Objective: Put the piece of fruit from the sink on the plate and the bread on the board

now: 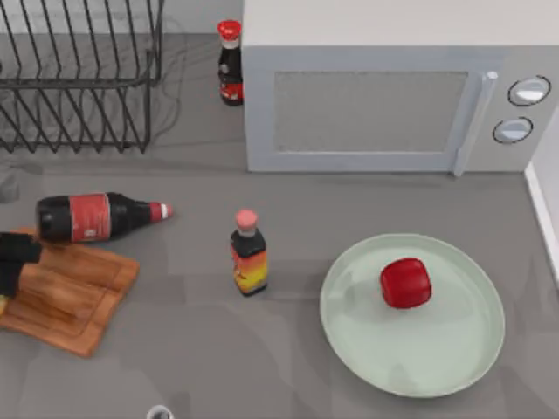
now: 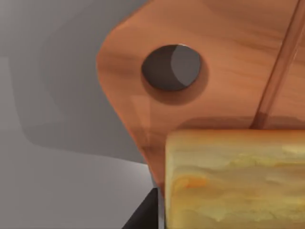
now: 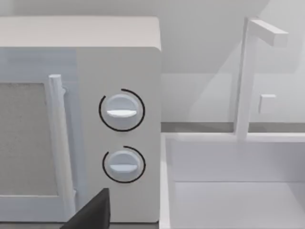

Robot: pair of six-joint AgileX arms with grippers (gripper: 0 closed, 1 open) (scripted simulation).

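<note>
At the table's left edge my left gripper [image 1: 5, 284] hangs low over the brown wooden board [image 1: 74, 301]. It is shut on the bread [image 2: 238, 183], a thick golden-yellow chunk, with one dark finger [image 2: 143, 214] at its side. The bread sits close above the board's corner by the round hole [image 2: 171, 67]. The red piece of fruit [image 1: 404, 282] rests on the pale green plate [image 1: 437, 367], a little back of centre. A dark part of my right gripper [image 3: 90, 212] faces the microwave and the sink [image 3: 238, 191], away from the plate.
A cola bottle [image 1: 92, 216] lies on its side just behind the board. A small sauce bottle [image 1: 249, 255] stands mid-table and another bottle [image 1: 230, 65] stands beside the microwave [image 1: 384, 105]. A wire dish rack [image 1: 79, 70] fills the back left.
</note>
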